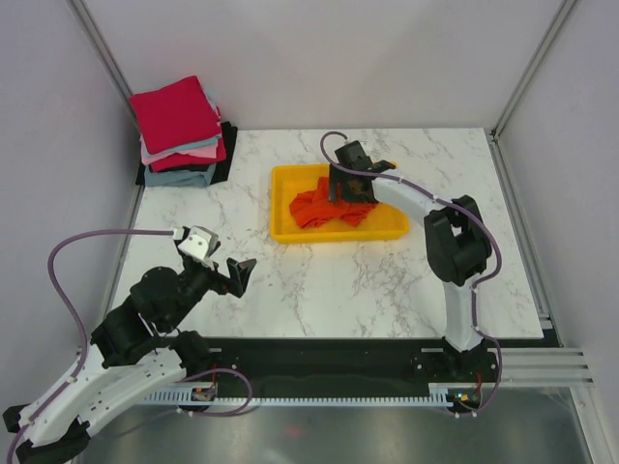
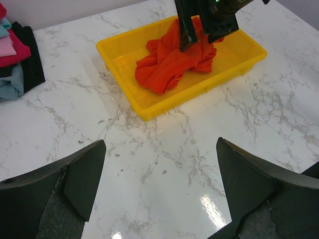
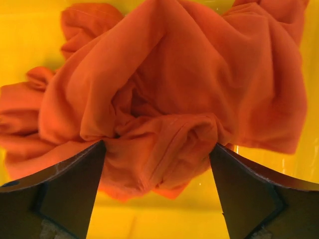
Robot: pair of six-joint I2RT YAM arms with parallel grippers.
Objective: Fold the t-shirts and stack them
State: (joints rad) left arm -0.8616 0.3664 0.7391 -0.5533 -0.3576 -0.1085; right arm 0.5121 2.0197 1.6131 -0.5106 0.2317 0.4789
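Note:
A crumpled orange-red t-shirt point(image 1: 324, 207) lies in the yellow tray point(image 1: 283, 228); it also shows in the left wrist view point(image 2: 172, 62) and fills the right wrist view point(image 3: 164, 94). My right gripper point(image 1: 346, 189) is down over it, open, its jaws either side of a fold of the shirt point(image 3: 159, 149). A stack of folded t-shirts point(image 1: 179, 130), crimson on top, then pink, grey-blue and black, sits at the far left. My left gripper point(image 1: 239, 275) is open and empty above bare table point(image 2: 159, 189).
The yellow tray point(image 2: 124, 94) stands at mid-table, toward the back. The folded stack's edge shows at the left of the left wrist view point(image 2: 17, 59). Grey walls enclose the marble table point(image 1: 319, 290) on three sides.

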